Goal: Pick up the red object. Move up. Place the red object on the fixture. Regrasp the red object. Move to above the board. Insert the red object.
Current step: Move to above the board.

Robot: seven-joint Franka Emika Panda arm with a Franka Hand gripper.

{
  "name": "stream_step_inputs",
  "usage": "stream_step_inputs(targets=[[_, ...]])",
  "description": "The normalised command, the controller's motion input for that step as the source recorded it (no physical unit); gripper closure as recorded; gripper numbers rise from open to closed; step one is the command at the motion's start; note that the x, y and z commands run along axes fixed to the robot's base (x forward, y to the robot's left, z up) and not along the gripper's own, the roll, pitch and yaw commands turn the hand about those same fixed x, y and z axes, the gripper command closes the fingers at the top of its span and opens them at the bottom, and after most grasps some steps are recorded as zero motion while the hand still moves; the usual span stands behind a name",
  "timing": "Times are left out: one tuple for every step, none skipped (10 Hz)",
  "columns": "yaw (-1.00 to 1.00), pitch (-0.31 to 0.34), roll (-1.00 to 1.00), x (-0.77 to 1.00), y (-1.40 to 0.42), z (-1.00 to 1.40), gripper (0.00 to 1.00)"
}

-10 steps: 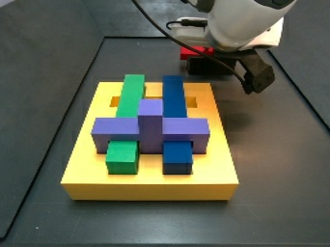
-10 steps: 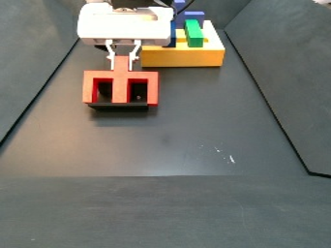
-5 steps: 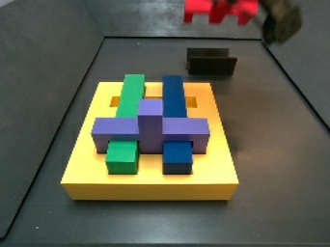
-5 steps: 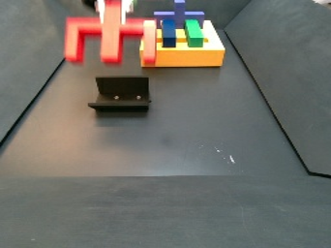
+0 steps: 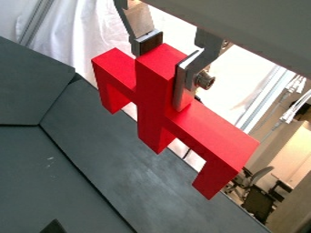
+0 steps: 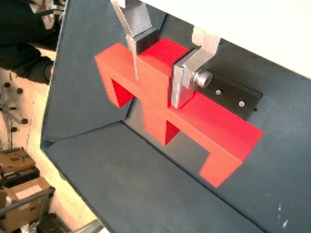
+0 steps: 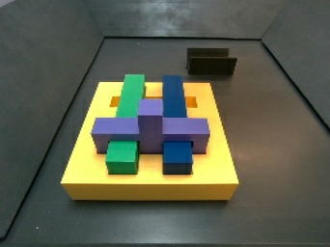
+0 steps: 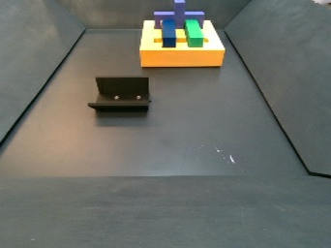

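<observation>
In both wrist views my gripper (image 5: 166,62) (image 6: 161,65) is shut on the centre stub of the red object (image 5: 206,138) (image 6: 216,136). The silver fingers (image 5: 186,80) press on both sides of the stub. The red bar hangs in the air with its legs pointing away from the gripper. The dark fixture (image 7: 211,62) (image 8: 120,94) stands empty on the floor, and part of it shows behind the red object (image 6: 234,93). The yellow board (image 7: 83,160) (image 8: 181,59) carries green, blue and purple blocks. Neither the gripper nor the red object appears in the side views.
A purple block (image 7: 149,125) lies across a green bar (image 7: 127,106) and a blue bar (image 7: 175,106) on the board. Raised dark walls (image 7: 68,72) border the black floor on its sides.
About two seconds ago the gripper stood at the red object in the fixture. It then lifted the red object up and out of both side views, leaving the fixture empty.
</observation>
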Motion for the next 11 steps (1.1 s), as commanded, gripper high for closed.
stream_step_inputs(targets=[[0.02,0.142,-1.00,-0.90,-1.40,0.27,1.00],[0.02,0.136,-1.00,-0.93,-1.40,0.28,1.00],[0.03,0.119,-1.00,-0.99,-1.40,0.28,1.00],[0.04,0.118,-1.00,-1.00,-1.40,0.26,1.00],[0.05,0.112,-1.00,-0.98,-1.40,0.28,1.00],[0.06,0.104,-1.00,-1.02,-1.40,0.27,1.00],[0.07,0.086,-1.00,-0.39,-0.46,0.08,1.00],[0.08,0.079,-1.00,-0.18,-0.16,0.01,1.00],[0.07,0.069,-1.00,-0.09,-0.06,0.02,1.00],[0.07,0.037,-1.00,-0.11,-0.03,0.02,1.00],[0.07,0.001,-1.00,-0.10,0.01,0.00,1.00]])
